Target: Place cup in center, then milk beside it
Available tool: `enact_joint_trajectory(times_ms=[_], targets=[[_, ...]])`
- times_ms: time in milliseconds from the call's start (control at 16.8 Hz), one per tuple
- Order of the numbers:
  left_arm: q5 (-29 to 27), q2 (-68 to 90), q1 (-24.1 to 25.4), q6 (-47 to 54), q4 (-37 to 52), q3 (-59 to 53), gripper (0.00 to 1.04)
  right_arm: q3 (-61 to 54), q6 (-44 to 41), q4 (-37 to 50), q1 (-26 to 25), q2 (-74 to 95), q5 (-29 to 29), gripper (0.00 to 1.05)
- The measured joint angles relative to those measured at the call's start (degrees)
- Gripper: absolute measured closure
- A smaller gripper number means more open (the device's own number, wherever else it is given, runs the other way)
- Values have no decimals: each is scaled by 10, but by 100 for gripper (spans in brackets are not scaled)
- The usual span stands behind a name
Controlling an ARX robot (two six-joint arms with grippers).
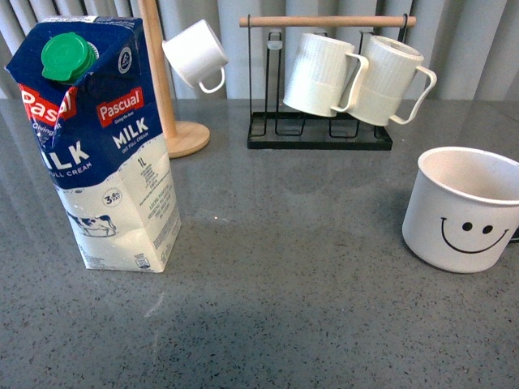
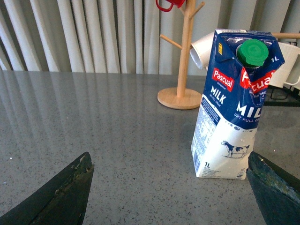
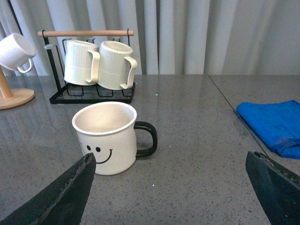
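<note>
The cup, a wide white mug with a black smiley face, stands upright at the table's right edge in the front view. In the right wrist view the cup shows its dark handle, and my right gripper is open with the cup just ahead of one finger. The milk, a tall blue and white carton with a green cap, stands upright at the left. My left gripper is open, and the milk stands ahead, close to one finger. Neither arm shows in the front view.
A black rack with a wooden bar holds two ribbed white mugs at the back. A wooden mug tree carries a small white cup. A blue cloth lies beside the table seam.
</note>
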Motion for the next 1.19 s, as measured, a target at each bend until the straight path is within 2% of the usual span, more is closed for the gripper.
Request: enact_joint_trajectory(times_ms=[1069, 1129, 1188], targets=[[0, 0, 0, 0, 0, 0, 7, 0, 0, 0, 0, 0, 0, 7], [0, 0, 0, 0, 0, 0, 7, 4, 35, -9, 37, 22, 84, 7], [0, 0, 0, 0, 0, 0, 7, 18, 42, 5, 45, 45, 100, 7]])
